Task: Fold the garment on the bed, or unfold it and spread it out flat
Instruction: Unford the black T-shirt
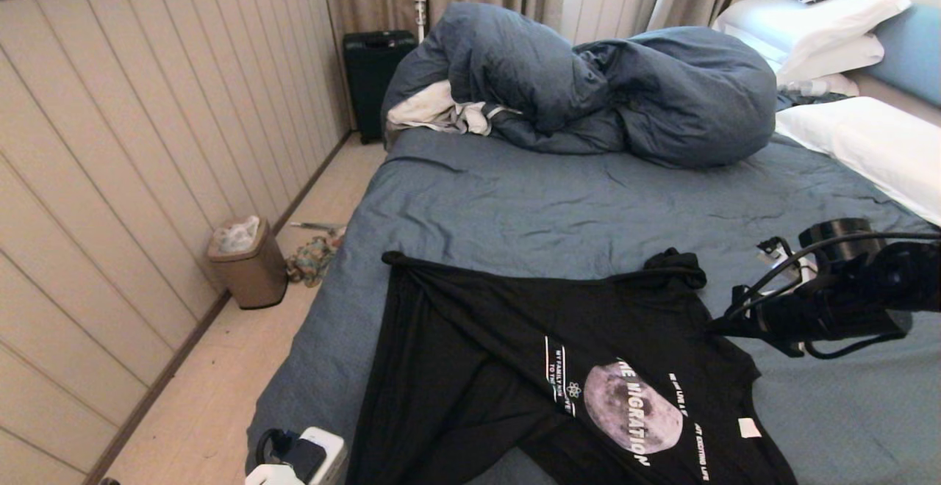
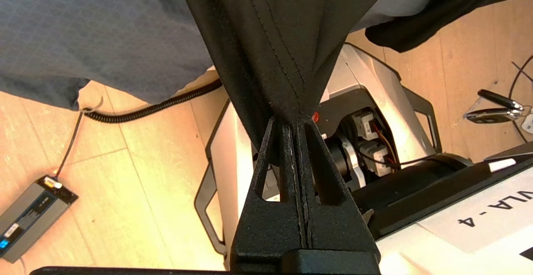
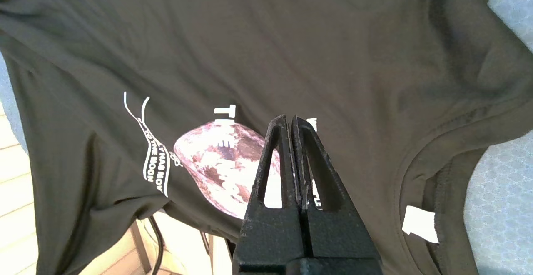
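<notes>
The garment (image 1: 514, 338), a black T-shirt with a grey moon print (image 1: 632, 408) and a white neck tag (image 1: 749, 428), lies print-up on the bed (image 1: 551, 206) near its front edge, partly bunched on its left side. My left gripper (image 2: 291, 118) is out of the head view. It is shut on a stitched edge of the garment (image 2: 270, 37), which stretches taut from its tips, down beside the bed over the floor. My right gripper (image 3: 290, 118) is shut and holds nothing. It hovers above the garment (image 3: 291, 37) close to the collar, at the shirt's right edge (image 1: 717, 325).
A bulky slate-blue duvet (image 1: 610, 88) with a white-grey cloth (image 1: 441, 110) lies heaped at the far side, and white pillows (image 1: 867, 139) lie at the right. A bin (image 1: 246, 261) and a black suitcase (image 1: 375, 77) stand along the panelled wall. My base (image 2: 374, 91) and a coiled cable (image 2: 154, 108) are under the left gripper.
</notes>
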### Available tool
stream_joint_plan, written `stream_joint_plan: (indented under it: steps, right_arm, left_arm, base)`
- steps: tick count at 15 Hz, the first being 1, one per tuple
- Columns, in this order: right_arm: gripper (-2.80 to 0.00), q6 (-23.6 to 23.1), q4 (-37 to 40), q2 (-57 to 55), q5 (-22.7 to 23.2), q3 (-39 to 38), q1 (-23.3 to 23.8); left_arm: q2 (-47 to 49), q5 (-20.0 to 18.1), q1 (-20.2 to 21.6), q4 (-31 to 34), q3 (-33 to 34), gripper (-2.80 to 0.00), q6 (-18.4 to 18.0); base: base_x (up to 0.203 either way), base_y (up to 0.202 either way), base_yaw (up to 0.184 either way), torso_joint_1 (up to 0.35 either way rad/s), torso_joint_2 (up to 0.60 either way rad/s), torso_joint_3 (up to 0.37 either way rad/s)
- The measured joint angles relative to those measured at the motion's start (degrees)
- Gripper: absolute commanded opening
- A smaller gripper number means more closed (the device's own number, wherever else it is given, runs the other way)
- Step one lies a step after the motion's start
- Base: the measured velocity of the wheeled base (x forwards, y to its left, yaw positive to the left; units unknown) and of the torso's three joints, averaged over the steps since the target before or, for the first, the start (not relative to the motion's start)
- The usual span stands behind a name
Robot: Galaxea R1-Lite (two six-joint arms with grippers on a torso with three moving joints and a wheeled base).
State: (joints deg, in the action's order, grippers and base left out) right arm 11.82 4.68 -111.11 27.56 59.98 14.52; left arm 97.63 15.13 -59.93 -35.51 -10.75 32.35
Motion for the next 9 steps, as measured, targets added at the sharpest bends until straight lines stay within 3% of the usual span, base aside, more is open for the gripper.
stream_joint_plan:
  steps: [9]
  right_arm:
    - [-2.80, 0.0, 0.0, -0.3, 0.0, -0.1, -0.2]
  left_arm:
    - [4.4, -0.2, 0.3, -10.3, 5.7, -2.80, 0.1]
  base:
    - [0.000, 0.000, 0.000, 0.000, 0.00, 0.000]
